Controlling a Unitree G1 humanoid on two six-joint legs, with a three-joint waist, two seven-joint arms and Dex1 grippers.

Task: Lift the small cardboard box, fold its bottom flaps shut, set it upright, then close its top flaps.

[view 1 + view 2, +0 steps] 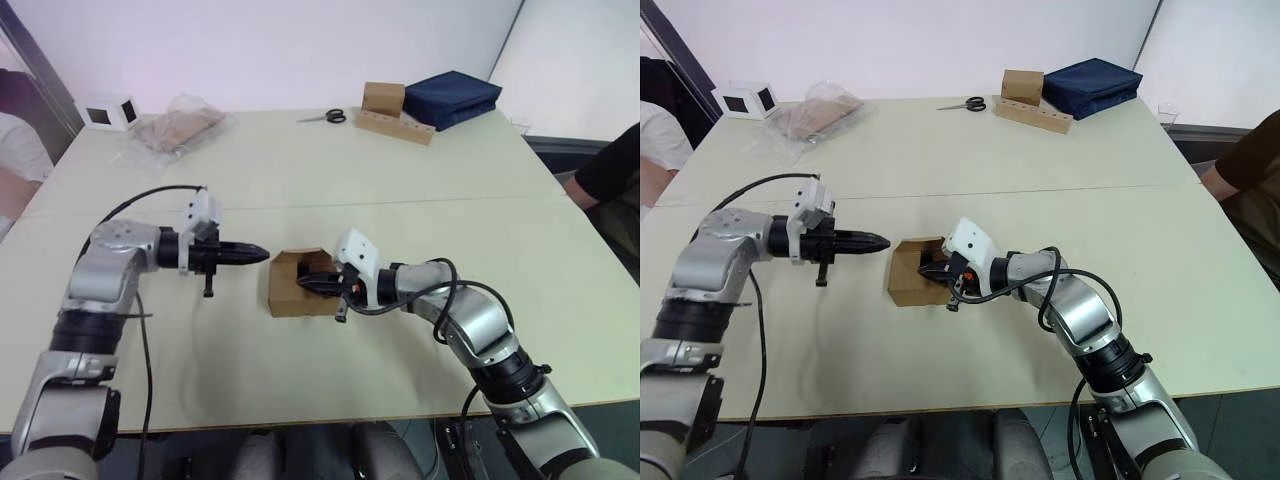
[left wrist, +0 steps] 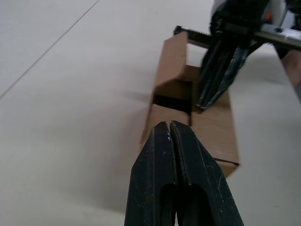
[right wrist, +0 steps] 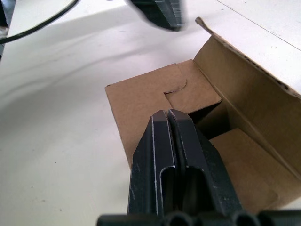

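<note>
The small cardboard box stands with its open end up at the middle of the table. My right gripper is shut, and its tips press into the box's open end, against two flaps folded inward. One longer flap of that end still stands open. I cannot tell whether these are the bottom flaps or the top flaps. My left gripper is shut on nothing and hovers just left of the box's upper edge, pointing at it without touching. The box's far end is hidden.
At the table's far edge stand a white cube box, a clear plastic bag, scissors, a brown box on a cardboard strip and a navy bag. People sit at the left and right sides.
</note>
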